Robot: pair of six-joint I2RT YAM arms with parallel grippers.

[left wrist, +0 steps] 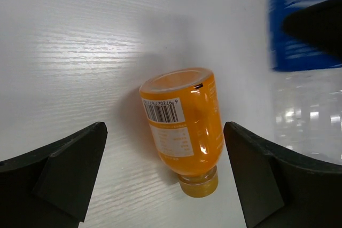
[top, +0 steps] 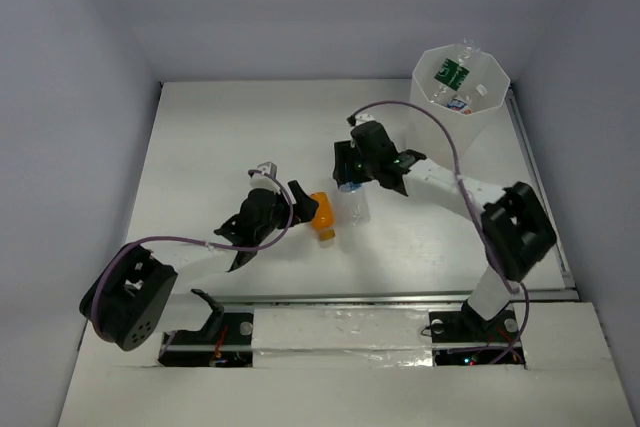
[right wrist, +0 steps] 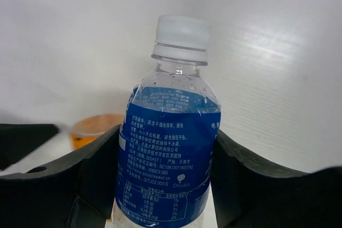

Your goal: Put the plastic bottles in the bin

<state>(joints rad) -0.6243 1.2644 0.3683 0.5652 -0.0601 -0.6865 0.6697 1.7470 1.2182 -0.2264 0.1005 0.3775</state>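
Nearest us, the left gripper (left wrist: 164, 125) hangs over the orange bottle (left wrist: 184, 126), jaws spread wide, one on each side of it and neither touching. That orange bottle lies on its side on the white table (top: 200, 147), barcode up, cap toward the near edge. Just right of the orange bottle we have the right gripper (right wrist: 165, 132), jaws narrow and pressed against both sides of the blue-labelled bottle (right wrist: 171, 148), whose white cap points away from the wrist. Is it off the table? We cannot tell. Well beyond the orange bottle, far right, stands the bin (top: 480, 137), with a green-labelled bottle (top: 452, 74) and at least one more inside.
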